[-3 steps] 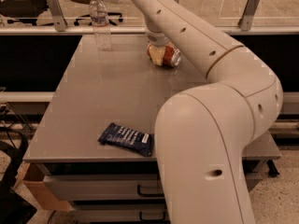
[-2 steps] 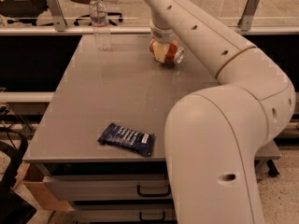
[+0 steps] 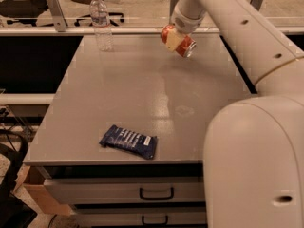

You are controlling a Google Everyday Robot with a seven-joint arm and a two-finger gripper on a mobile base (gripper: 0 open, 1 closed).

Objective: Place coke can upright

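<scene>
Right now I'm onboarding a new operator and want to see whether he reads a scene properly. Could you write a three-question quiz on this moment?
1. Short answer: where is the gripper relative to the water bottle, and what does it hold?
2. True or false: the coke can stands upright on the table.
3. Multiple choice: which thing lies nearest the table's front edge? A) water bottle B) blue snack packet C) coke can

Key
1. To the bottle's right, near the table's far edge, shut on the coke can.
2. False: the can is tilted in the gripper.
3. B
</scene>
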